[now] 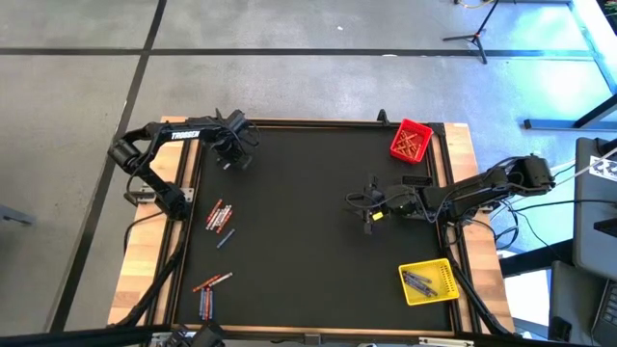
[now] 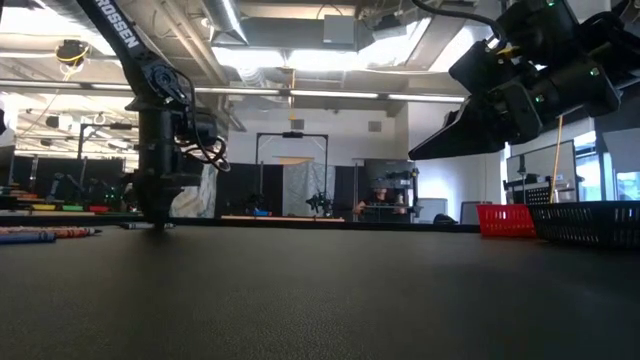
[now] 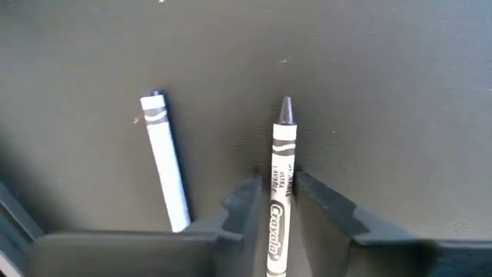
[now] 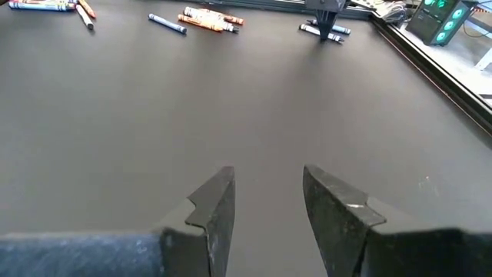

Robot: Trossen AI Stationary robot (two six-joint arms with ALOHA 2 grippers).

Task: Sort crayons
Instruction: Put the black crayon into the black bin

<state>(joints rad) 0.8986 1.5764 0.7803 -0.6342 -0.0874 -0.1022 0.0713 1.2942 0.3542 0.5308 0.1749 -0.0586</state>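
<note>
My left gripper (image 1: 231, 154) stands at the table's far left, pointing straight down, with its fingers closed on a grey crayon (image 3: 281, 177) that lies on the black mat. A second, pale-wrapped crayon (image 3: 165, 158) lies flat on the mat just beside it, untouched. My right gripper (image 1: 362, 204) hovers open over the mat's right middle, nothing between its fingers (image 4: 265, 185). More crayons lie in loose groups at the left (image 1: 219, 217) and near left (image 1: 207, 294). My left gripper pinches the grey crayon between its two fingers at the wrapped shaft (image 3: 283, 165), a little behind the pointed tip. The fingers come from above, pointing down, and lie across the crayon. The crayon lies flat on the mat.
A red bin (image 1: 411, 141) stands at the far right corner and a yellow bin (image 1: 429, 281) with grey crayons at the near right. The mat's raised frame (image 1: 318, 122) runs close behind my left gripper. Bare mat lies between the two arms.
</note>
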